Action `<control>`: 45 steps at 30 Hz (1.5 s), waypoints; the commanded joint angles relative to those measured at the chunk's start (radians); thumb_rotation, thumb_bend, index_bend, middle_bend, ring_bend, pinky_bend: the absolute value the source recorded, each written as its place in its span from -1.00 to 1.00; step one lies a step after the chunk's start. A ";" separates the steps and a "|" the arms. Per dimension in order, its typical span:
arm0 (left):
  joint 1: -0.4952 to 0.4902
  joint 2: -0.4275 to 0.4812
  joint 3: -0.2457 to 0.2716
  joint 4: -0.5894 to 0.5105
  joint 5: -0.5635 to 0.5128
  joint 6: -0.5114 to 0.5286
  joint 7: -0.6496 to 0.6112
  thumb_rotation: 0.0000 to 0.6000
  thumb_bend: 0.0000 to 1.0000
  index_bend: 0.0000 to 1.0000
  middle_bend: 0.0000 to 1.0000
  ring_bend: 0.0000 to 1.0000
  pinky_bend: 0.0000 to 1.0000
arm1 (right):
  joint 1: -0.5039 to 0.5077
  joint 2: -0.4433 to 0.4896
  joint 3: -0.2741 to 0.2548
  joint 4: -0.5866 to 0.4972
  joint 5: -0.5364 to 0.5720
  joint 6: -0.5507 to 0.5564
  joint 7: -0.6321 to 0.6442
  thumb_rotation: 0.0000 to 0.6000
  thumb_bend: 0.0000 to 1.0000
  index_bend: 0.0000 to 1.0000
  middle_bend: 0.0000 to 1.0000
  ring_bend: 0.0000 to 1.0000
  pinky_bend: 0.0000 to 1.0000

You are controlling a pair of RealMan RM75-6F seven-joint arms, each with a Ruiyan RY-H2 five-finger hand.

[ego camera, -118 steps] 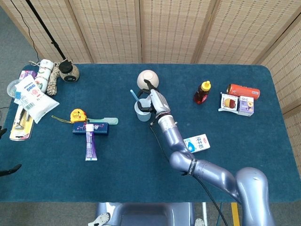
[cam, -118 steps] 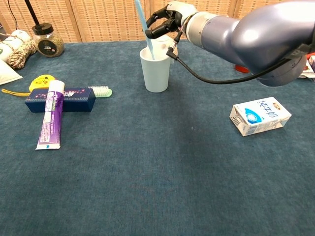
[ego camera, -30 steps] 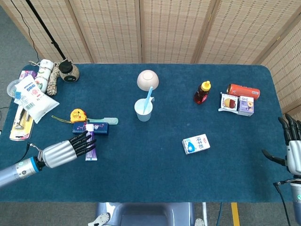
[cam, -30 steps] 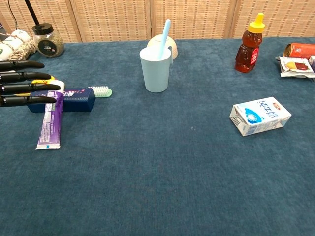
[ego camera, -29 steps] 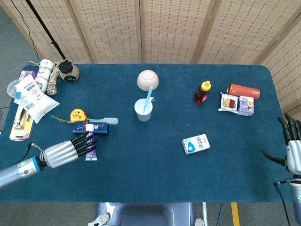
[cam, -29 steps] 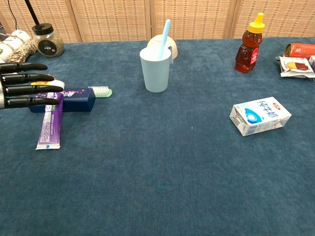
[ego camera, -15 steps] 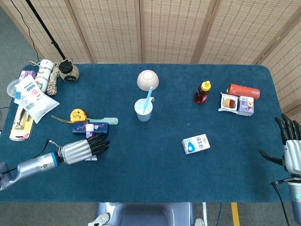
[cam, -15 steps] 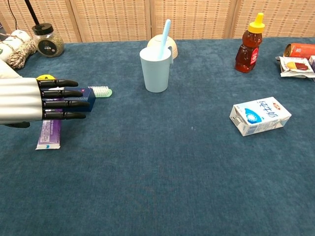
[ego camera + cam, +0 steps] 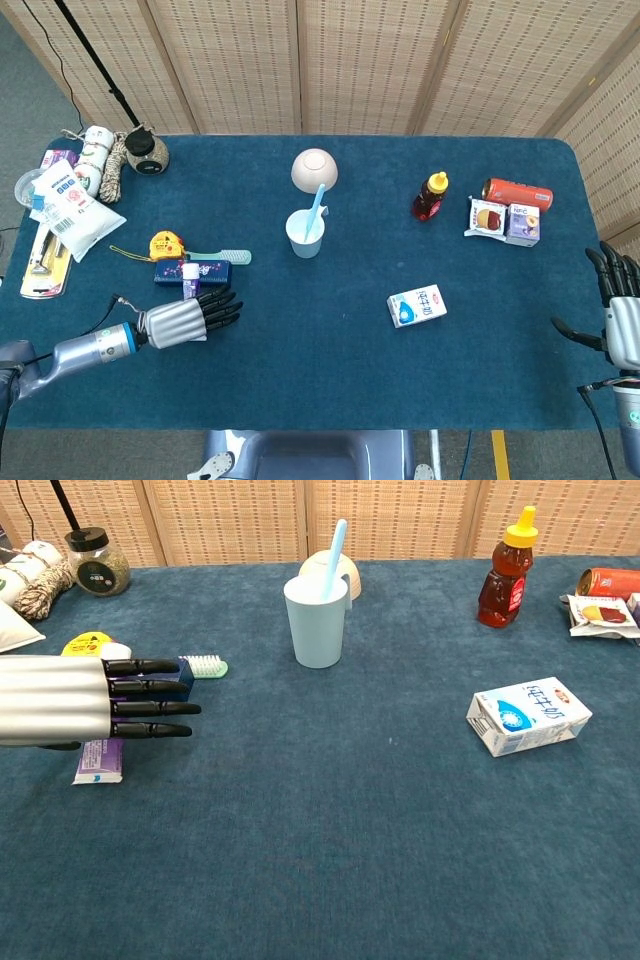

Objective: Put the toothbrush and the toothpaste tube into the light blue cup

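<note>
The left hand (image 9: 185,320), fingers straight and holding nothing, hovers over the toothpaste tube (image 9: 99,758), left of the light blue cup (image 9: 305,235). A toothbrush (image 9: 317,205) stands in that cup. The right hand (image 9: 620,325) is spread empty, far right of the cup.

Bright, even overhead light; soft shadows, both views sharp.

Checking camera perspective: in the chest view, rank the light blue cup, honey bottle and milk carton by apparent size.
1. milk carton, though it lies nearest the camera, which inflates it.
2. light blue cup.
3. honey bottle, close to the cup; ranking unsure.
</note>
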 commanded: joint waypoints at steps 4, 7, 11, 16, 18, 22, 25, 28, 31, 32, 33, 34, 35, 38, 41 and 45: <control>-0.002 -0.035 0.022 0.057 -0.013 0.029 -0.013 1.00 -0.57 -0.31 -0.63 -0.80 -0.48 | -0.001 -0.004 0.007 0.006 0.008 -0.003 -0.009 1.00 -0.75 -1.00 -1.00 -1.00 -1.00; -0.002 -0.043 0.030 0.072 -0.018 0.037 -0.013 1.00 -0.51 -0.06 -0.42 -0.60 -0.32 | -0.001 -0.005 0.008 0.002 0.009 -0.005 -0.006 1.00 -0.75 -1.00 -1.00 -1.00 -1.00; -0.001 -0.060 0.043 0.093 -0.026 0.044 -0.016 1.00 -0.43 0.12 -0.26 -0.47 -0.17 | -0.002 -0.005 0.011 0.001 0.010 -0.005 -0.003 1.00 -0.75 -1.00 -1.00 -1.00 -1.00; 0.002 -0.079 0.053 0.122 -0.034 0.074 -0.016 1.00 -0.31 0.31 -0.10 -0.33 -0.06 | -0.004 -0.006 0.013 0.000 0.008 -0.003 0.002 1.00 -0.75 -1.00 -1.00 -1.00 -1.00; 0.004 -0.084 0.056 0.130 -0.037 0.096 -0.017 1.00 -0.31 0.35 -0.06 -0.30 -0.05 | -0.004 -0.005 0.012 -0.001 0.006 -0.005 0.005 1.00 -0.75 -1.00 -1.00 -1.00 -1.00; 0.008 -0.094 0.059 0.150 -0.044 0.146 -0.036 1.00 -0.29 0.44 0.01 -0.25 -0.02 | -0.004 -0.006 0.012 -0.002 0.004 -0.007 0.006 1.00 -0.75 -1.00 -1.00 -1.00 -1.00; 0.010 -0.094 0.054 0.157 -0.057 0.178 -0.048 1.00 -0.29 0.45 0.02 -0.25 -0.02 | -0.003 -0.006 0.011 -0.004 0.003 -0.010 0.009 1.00 -0.75 -1.00 -1.00 -1.00 -1.00; 0.012 -0.088 0.042 0.147 -0.075 0.216 -0.058 1.00 -0.29 0.45 0.02 -0.25 -0.02 | -0.004 -0.006 0.011 -0.006 0.001 -0.010 0.008 1.00 -0.75 -1.00 -1.00 -1.00 -1.00; 0.016 -0.077 0.009 0.111 -0.112 0.268 -0.088 1.00 -0.29 0.45 0.02 -0.25 -0.02 | -0.004 -0.006 0.011 -0.007 0.000 -0.011 0.008 1.00 -0.75 -1.00 -1.00 -1.00 -1.00; 0.018 -0.073 -0.007 0.093 -0.129 0.289 -0.106 1.00 -0.29 0.45 0.02 -0.25 -0.02 | -0.004 -0.006 0.011 -0.008 0.000 -0.012 0.008 1.00 -0.75 -1.00 -1.00 -1.00 -1.00; 0.020 -0.070 -0.018 0.080 -0.141 0.302 -0.120 1.00 -0.29 0.45 0.02 -0.25 -0.02 | -0.004 -0.006 0.011 -0.008 0.000 -0.013 0.009 1.00 -0.75 -1.00 -1.00 -1.00 -1.00; 0.021 -0.066 -0.034 0.060 -0.159 0.320 -0.140 1.00 -0.29 0.45 0.02 -0.25 -0.02 | -0.004 -0.006 0.010 -0.008 0.000 -0.014 0.010 1.00 -0.75 -1.00 -1.00 -1.00 -1.00; 0.021 -0.058 -0.056 0.028 -0.183 0.338 -0.168 1.00 -0.29 0.45 0.02 -0.25 -0.02 | -0.003 -0.006 0.010 -0.008 -0.001 -0.016 0.010 1.00 -0.75 -1.00 -1.00 -1.00 -1.00; 0.017 -0.031 -0.118 -0.087 -0.254 0.362 -0.253 1.00 -0.29 0.45 0.02 -0.25 -0.02 | -0.001 -0.008 0.007 -0.009 -0.005 -0.019 0.005 1.00 -0.75 -1.00 -1.00 -1.00 -1.00; 0.008 0.005 -0.199 -0.286 -0.356 0.350 -0.390 1.00 -0.29 0.45 0.02 -0.25 -0.02 | 0.001 -0.011 0.002 -0.012 -0.011 -0.024 0.000 1.00 -0.75 -1.00 -1.00 -1.00 -1.00; -0.005 0.029 -0.262 -0.449 -0.439 0.303 -0.474 1.00 -0.29 0.45 0.01 -0.25 -0.02 | 0.004 -0.014 0.000 -0.010 -0.011 -0.033 -0.006 1.00 -0.75 -1.00 -1.00 -1.00 -1.00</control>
